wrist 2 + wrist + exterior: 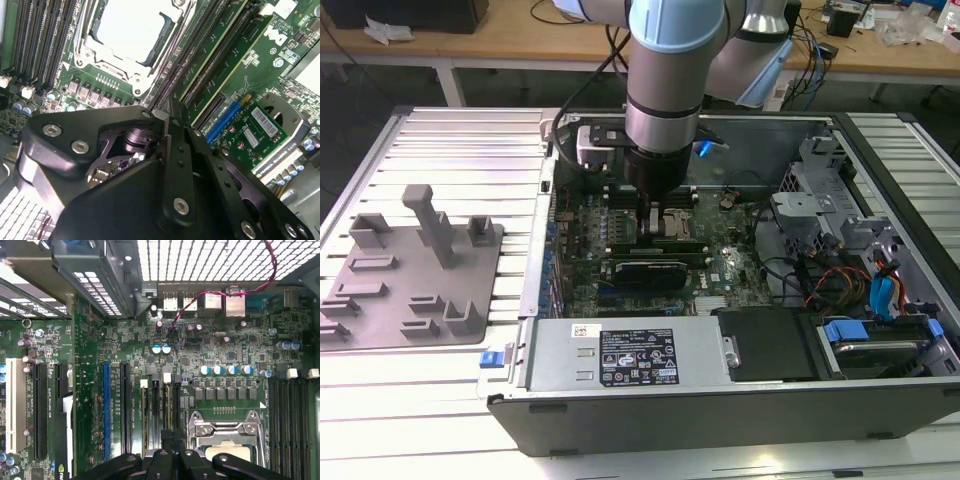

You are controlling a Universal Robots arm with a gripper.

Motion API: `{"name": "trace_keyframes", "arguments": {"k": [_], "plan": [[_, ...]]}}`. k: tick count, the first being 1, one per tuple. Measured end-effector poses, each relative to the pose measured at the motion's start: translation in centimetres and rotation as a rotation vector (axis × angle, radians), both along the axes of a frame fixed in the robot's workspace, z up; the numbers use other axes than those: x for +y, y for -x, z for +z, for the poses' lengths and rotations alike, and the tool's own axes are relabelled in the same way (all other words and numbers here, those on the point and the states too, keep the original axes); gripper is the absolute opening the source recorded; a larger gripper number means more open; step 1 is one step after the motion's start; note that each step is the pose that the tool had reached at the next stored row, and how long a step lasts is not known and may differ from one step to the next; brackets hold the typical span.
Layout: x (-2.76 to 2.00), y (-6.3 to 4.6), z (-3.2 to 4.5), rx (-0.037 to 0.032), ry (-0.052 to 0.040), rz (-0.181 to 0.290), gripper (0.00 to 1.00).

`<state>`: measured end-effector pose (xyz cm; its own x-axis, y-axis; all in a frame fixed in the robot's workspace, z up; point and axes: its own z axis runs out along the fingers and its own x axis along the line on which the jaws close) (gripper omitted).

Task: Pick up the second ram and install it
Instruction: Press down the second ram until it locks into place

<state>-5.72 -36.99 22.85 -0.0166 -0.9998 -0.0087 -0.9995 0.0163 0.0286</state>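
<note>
My gripper (647,228) reaches down into the open computer case, onto the memory slots beside the processor socket (675,215). In both wrist views its black fingers (171,125) stand pinched together over one slot next to the socket (131,27). The second ram (170,410) runs as a thin strip from between the fingertips (165,442) along that slot, seen edge-on. How deep it sits in the slot is hidden. Another green stick with dark chips (225,60) stands in a neighbouring slot.
A grey fixture tray (415,270) lies on the ribbed table at the exterior view's left. Inside the case are a graphics card (645,272), the power supply (625,355), drive cages and cables (865,290). More slots (290,425) flank the socket's other side.
</note>
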Motion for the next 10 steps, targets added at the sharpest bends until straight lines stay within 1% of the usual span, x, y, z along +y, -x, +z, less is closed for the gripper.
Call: {"name": "trace_keyframes", "arguments": {"k": [4,5,7,9,10], "plan": [[0.01,0.0,-0.04,-0.0004,-0.0004,0.0,0.08],[0.03,0.0,0.1,-0.0015,-0.002,0.0,0.08],[0.01,0.0,0.86,-0.0005,-0.0006,0.0,0.08],[0.01,0.0,2.07,-0.0005,-0.0005,0.0,0.08],[0.01,0.0,2.16,-0.0005,-0.0005,0.0,0.08]]}}
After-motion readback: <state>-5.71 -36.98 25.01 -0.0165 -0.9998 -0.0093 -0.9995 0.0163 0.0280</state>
